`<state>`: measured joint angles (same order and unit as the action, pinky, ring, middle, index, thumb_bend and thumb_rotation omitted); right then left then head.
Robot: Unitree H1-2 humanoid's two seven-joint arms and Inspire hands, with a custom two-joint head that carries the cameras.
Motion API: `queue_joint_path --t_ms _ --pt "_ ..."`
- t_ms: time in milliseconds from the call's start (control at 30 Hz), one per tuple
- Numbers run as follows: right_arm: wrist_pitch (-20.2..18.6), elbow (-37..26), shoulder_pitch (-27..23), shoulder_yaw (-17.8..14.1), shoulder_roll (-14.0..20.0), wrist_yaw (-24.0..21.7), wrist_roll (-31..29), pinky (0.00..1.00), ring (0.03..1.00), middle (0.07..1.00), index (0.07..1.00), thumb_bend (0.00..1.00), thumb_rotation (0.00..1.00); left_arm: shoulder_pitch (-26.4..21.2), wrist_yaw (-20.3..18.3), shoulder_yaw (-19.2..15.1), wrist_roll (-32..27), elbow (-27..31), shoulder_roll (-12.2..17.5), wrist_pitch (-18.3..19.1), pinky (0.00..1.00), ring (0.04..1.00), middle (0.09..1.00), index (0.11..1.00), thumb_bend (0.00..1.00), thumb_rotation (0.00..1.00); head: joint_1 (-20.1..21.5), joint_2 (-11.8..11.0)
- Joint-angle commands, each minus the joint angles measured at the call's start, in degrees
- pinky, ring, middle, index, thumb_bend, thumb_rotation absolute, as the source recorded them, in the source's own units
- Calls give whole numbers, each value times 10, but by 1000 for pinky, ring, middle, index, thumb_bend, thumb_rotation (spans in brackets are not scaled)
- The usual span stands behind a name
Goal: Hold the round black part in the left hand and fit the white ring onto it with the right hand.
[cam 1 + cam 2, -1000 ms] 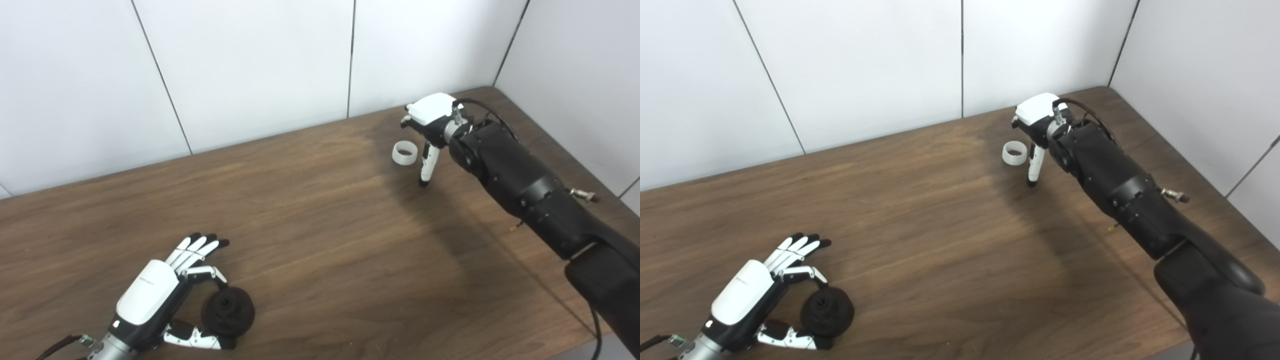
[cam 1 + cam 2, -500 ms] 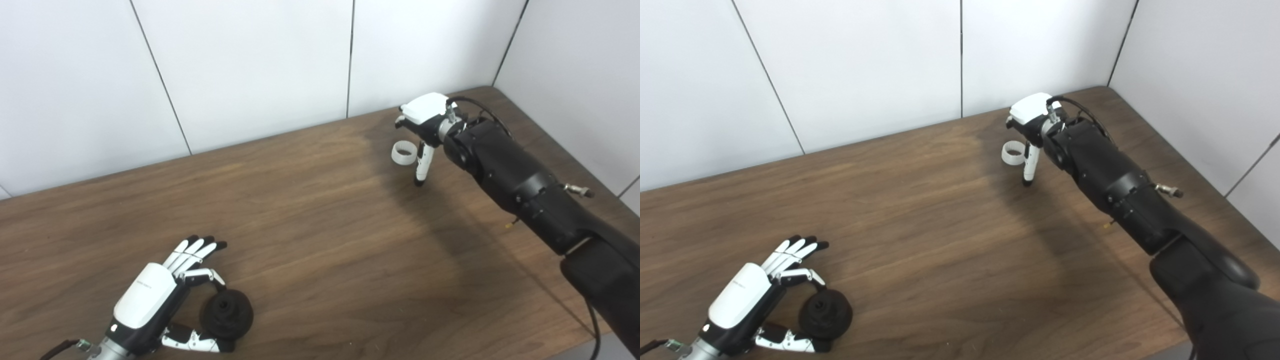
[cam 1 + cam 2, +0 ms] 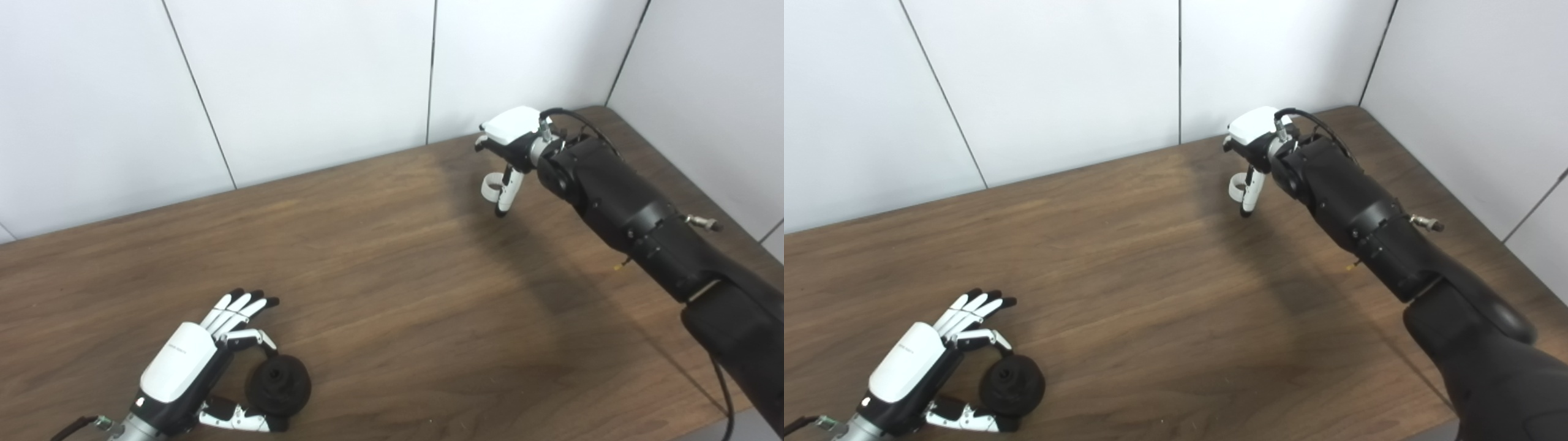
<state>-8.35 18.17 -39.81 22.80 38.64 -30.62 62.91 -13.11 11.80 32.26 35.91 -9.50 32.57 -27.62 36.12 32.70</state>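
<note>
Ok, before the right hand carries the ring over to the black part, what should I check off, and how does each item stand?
1. White ring in right hand: cannot tell; the thumb crosses it, grip unclear.
2. Ring off the table: cannot tell.
3. Black part between left hand fingers and thumb: ok.
4. Black part lifted: not ok, it sits on the table.
5. Bare tabletop between the two hands: ok.

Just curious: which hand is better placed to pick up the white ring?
The right hand: its thumb is already at the ring at the table's far side. The left hand is far off, at the black part.
</note>
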Motion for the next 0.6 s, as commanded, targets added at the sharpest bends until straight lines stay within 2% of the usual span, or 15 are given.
queue_joint_path --t_ms 0,567 --pt "6 -6 -35 -6 16 12 -1 1000 1000 1000 872 1000 407 17 -23 8 15 1 14 7 1000 962 921 479 517 47 0 1" --pt "0 -2 -37 -4 22 8 -5 1000 1000 1000 870 1000 384 24 -25 2 13 7 17 7 1000 960 922 479 517 47 2 4"
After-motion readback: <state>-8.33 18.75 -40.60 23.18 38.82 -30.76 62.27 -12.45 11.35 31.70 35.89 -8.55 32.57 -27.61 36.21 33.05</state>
